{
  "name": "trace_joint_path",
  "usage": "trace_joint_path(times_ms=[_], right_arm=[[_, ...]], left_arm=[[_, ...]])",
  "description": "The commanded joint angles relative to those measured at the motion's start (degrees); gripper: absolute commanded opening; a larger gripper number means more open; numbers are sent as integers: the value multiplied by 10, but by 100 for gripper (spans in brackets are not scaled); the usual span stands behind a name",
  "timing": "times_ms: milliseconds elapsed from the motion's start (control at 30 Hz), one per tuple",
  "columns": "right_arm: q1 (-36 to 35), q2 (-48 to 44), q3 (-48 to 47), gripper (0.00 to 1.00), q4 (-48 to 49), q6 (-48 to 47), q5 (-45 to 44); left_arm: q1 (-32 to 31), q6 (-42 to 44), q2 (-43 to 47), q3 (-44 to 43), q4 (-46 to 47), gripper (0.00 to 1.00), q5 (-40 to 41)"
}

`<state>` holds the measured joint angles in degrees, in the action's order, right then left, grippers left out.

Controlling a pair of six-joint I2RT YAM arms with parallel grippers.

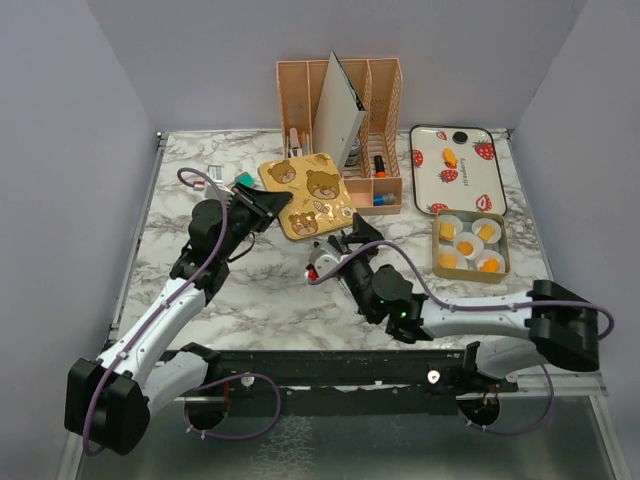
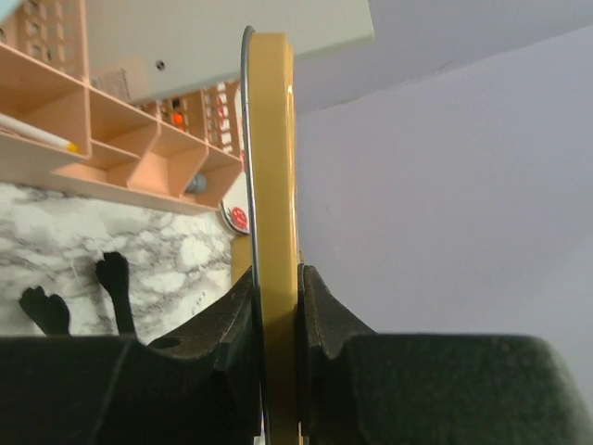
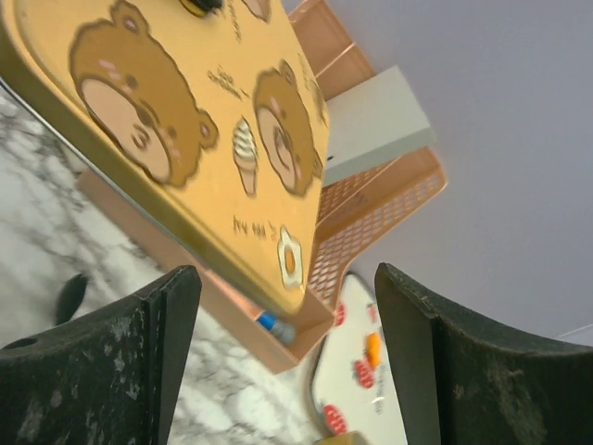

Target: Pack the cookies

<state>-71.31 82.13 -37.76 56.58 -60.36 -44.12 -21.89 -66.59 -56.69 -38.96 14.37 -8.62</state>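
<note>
Cookies (image 1: 466,243) sit in gold tin (image 1: 470,277) near tabletop (image 1: 260,290) right edge; one on strawberry tray (image 1: 470,190) behind it. Bear lid (image 1: 308,193) tilted mid-table, its left edge clamped by left gripper (image 1: 262,203). Right gripper (image 1: 345,240) jaws spread wide beside lid's near corner.

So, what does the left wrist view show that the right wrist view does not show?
Only the left wrist view: the yellow lid seen edge-on, pinched between both fingers of the left end effector. Only the right wrist view: the lid's bear print, and one cookie lying on the strawberry tray. Both: the lid, the peach organizer and the marble table.
</note>
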Motion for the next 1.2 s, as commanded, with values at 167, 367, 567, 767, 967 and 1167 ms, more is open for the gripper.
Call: trace_joint_path(times_ms=[167,367,567,767,967,1167], right_arm=[[-4,-206,-27,92,-451,428,-20],[-3,-269,-81,100,-635,589,-67],[26,-277,-121,100,-756,724,-92],[127,-252,-156,100,-840,796,-19],[247,-228,-170,100,-855,825,51],[396,-171,-166,100,-866,845,151]], left_arm=[[56,27,-4,8,56,0,0],[80,48,22,33,65,0,-14],[79,60,52,67,74,0,-34],[60,95,87,92,77,0,-42],[30,102,107,114,85,0,-29],[10,99,118,126,90,0,-30]])
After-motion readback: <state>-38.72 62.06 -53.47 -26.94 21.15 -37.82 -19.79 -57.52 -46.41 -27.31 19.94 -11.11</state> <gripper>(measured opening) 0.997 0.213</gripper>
